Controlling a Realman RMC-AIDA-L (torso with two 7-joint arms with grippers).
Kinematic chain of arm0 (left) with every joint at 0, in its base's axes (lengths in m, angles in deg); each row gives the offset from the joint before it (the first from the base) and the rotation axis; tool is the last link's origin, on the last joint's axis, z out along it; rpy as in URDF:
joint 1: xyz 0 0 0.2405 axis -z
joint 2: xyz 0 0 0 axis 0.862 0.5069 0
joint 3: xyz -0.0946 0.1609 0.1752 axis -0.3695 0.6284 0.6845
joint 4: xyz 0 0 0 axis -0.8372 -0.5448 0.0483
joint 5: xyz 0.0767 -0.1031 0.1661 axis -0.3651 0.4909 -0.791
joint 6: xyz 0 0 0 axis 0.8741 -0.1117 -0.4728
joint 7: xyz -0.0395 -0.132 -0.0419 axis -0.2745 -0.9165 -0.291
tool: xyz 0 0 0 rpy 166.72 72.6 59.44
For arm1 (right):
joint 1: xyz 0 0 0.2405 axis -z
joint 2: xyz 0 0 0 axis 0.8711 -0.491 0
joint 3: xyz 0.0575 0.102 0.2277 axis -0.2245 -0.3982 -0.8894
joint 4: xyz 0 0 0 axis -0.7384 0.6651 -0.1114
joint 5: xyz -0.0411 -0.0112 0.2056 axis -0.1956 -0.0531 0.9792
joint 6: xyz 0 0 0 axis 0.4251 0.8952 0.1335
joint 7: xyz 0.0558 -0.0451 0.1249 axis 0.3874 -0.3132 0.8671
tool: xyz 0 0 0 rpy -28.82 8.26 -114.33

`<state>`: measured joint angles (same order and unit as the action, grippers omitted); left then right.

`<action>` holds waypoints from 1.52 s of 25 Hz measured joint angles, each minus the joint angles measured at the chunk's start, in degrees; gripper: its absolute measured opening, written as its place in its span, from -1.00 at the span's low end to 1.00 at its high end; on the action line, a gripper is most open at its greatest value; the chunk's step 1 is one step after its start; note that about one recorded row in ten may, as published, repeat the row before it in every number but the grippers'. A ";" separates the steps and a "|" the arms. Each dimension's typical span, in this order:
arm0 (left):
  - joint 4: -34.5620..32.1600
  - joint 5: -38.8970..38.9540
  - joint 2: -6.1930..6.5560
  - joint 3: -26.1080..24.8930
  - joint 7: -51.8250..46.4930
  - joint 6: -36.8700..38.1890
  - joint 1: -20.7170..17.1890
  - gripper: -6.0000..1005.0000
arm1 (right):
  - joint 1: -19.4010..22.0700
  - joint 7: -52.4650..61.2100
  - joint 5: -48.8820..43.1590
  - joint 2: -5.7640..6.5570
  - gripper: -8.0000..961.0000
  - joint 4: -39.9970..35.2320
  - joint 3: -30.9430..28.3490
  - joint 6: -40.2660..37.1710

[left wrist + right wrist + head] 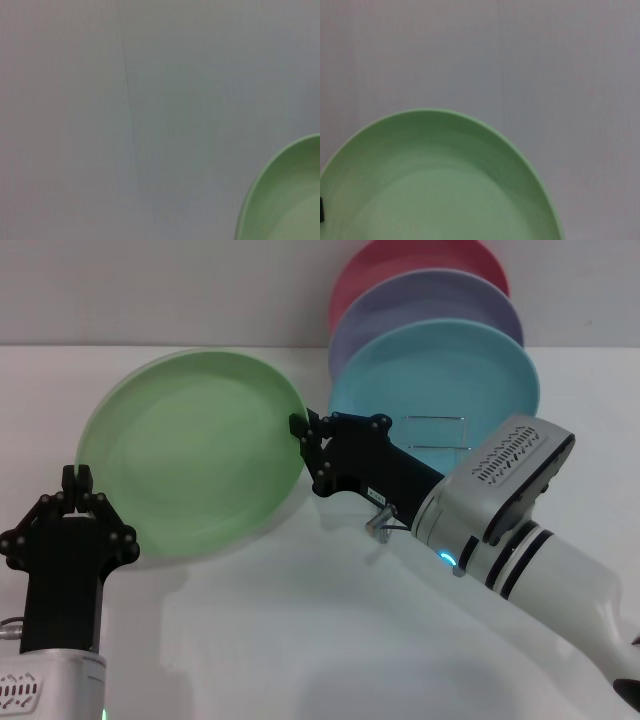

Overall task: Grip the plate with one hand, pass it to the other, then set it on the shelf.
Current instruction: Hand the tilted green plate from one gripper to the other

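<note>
Nearest the head camera, at the lower left, stands the left claw (77,476), a black two-finger claw on a silver-white arm with a green light at its base; its fingertips are drawn together in a narrow point and sit at the lower left rim of the light green plate (195,462), though whether they actually pinch that rim cannot be told from here. That plate is held tilted above the white worktop (300,630), its hollow face turned toward the camera, and it casts a soft shadow on the surface below. On the opposite side the right claw (300,430) reaches in from the lower right on its banded silver-white arm, a cyan light glowing near the wrist; its black fingers are closed on the plate's right edge. Behind this claw, three more plates stand upright one behind another: a turquoise-blue plate (450,375) in front, a lavender plate (440,300) behind it, and a pink plate (400,265) at the back. Thin chrome loops of the wire shelf (435,435) show in front of the turquoise-blue plate, just past the right arm's grille. In the left wrist view only a curved piece of the green plate (290,200) appears in one corner against the pale surface, while the right wrist view shows the plate (440,185) filling much of the picture, its rim arching across.
</note>
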<state>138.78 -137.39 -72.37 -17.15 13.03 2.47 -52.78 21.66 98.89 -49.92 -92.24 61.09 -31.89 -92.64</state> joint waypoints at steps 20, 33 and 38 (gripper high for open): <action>-0.33 0.00 0.00 -0.04 -0.33 -0.43 0.36 -0.83 | 0.14 0.00 0.01 0.00 -0.92 -0.01 0.04 -0.05; -0.74 0.02 0.03 0.40 -0.42 -0.67 0.97 -0.83 | 0.24 0.00 0.02 0.00 -0.93 -0.29 -0.18 -0.23; -0.92 -0.32 0.15 0.46 -0.52 -1.00 0.98 -0.82 | 0.26 -0.01 -0.01 -0.02 -0.93 -0.24 -0.14 -0.30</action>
<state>137.86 -137.71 -72.22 -16.69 12.51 1.48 -51.80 21.92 98.88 -49.93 -92.26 60.85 -32.03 -92.94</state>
